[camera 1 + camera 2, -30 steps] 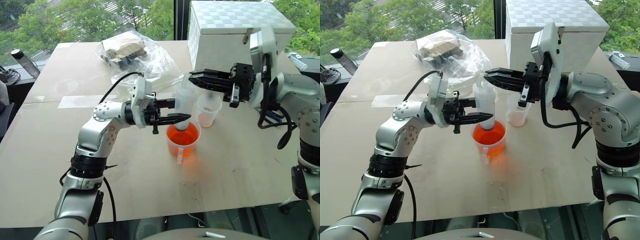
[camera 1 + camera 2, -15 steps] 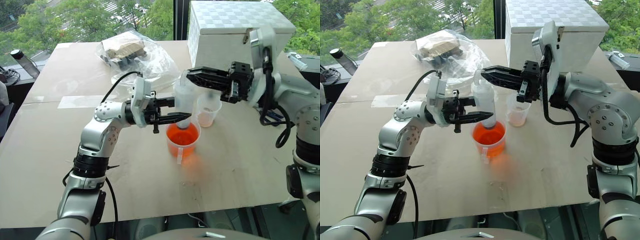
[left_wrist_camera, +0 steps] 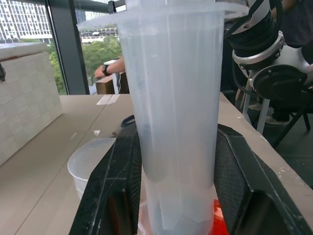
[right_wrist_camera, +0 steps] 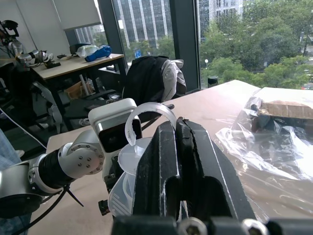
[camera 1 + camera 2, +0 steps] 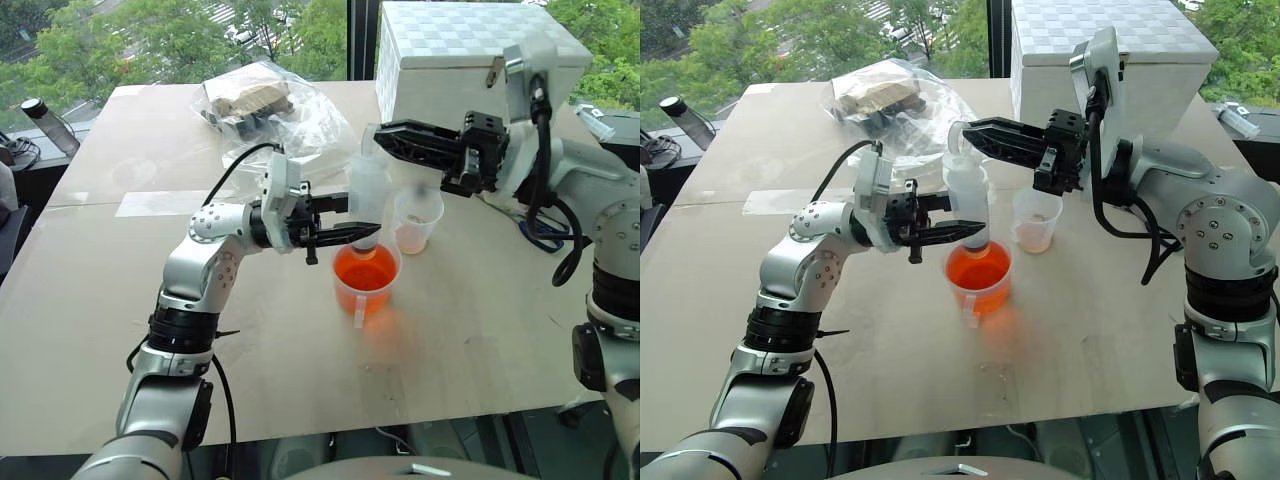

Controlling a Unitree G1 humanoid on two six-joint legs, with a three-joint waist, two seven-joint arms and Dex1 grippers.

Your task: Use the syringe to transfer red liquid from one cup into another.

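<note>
Clear syringe upright, tip in red liquid of handled cup | left fingers pinching barrel | right fingers pressed together on plunger top | smaller cup beside

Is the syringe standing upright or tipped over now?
Upright. The syringe stands vertical with its tip down in the red liquid of the handled cup, its barrel clamped by the left gripper.
</note>
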